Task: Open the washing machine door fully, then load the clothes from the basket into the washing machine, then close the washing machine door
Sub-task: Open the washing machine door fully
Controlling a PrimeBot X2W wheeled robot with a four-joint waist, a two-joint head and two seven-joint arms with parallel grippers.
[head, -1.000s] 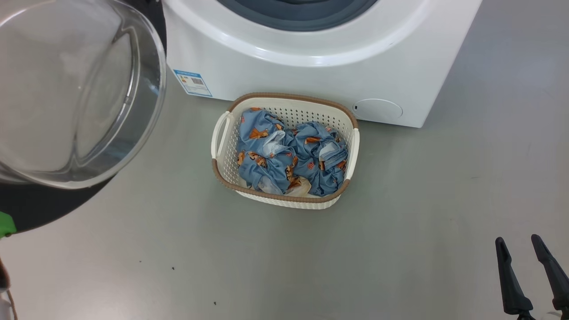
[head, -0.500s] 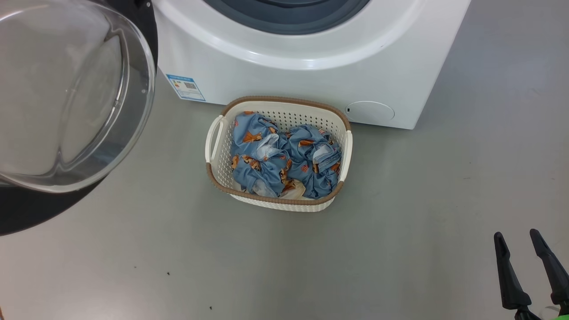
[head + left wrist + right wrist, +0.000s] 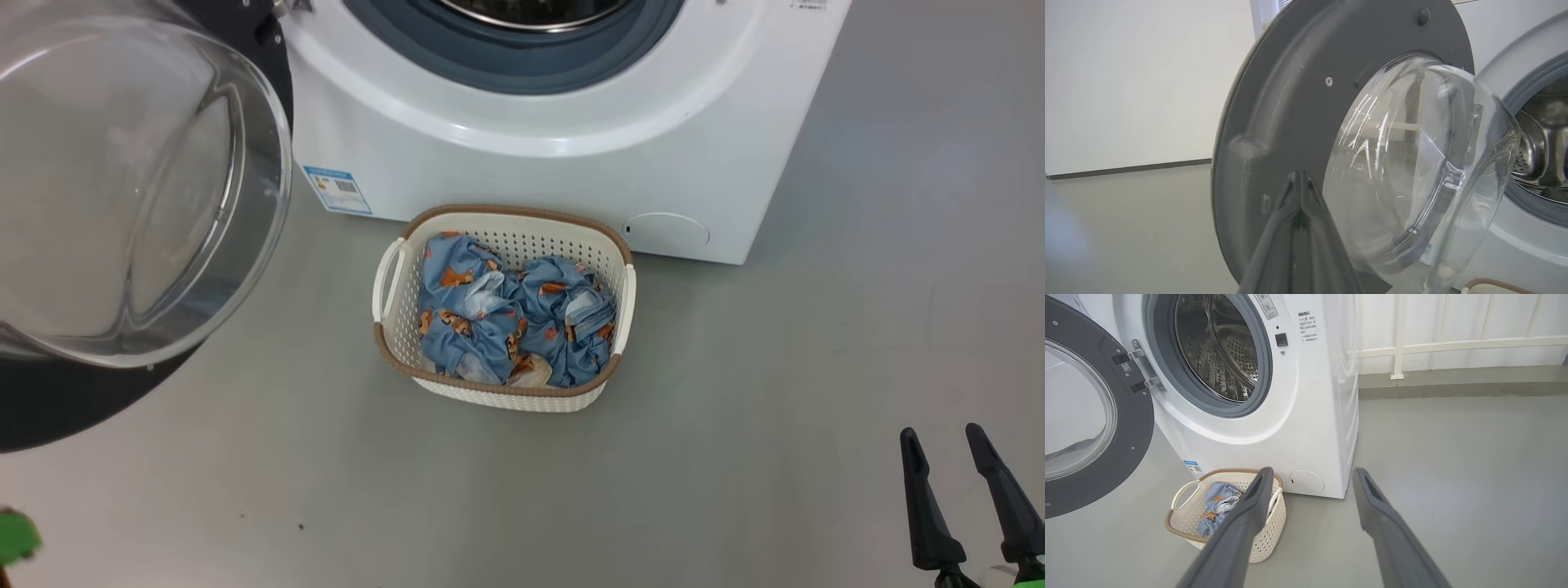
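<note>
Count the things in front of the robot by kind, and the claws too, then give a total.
Washing machine: 1
Washing machine door: 1
Basket: 1
Heap of clothes: 1
Claws: 2, left claw and right claw
Total: 6

Washing machine door [image 3: 139,196] cut off left; label [image 3: 336,189] print seemingly unreadable.

In the head view the washing machine [image 3: 571,180] stands on the floor [image 3: 735,425] across the upper middle of the frame. The washing machine door [image 3: 122,204] stands open at the upper left. The basket [image 3: 506,400] sits at centre, just before the machine's front, with the clothes [image 3: 506,322] in it. The right hand [image 3: 940,433] is at the lower right corner, well apart from the basket. In the left wrist view, the left hand [image 3: 1300,175] is at bottom middle, before the door's inner face.
</note>
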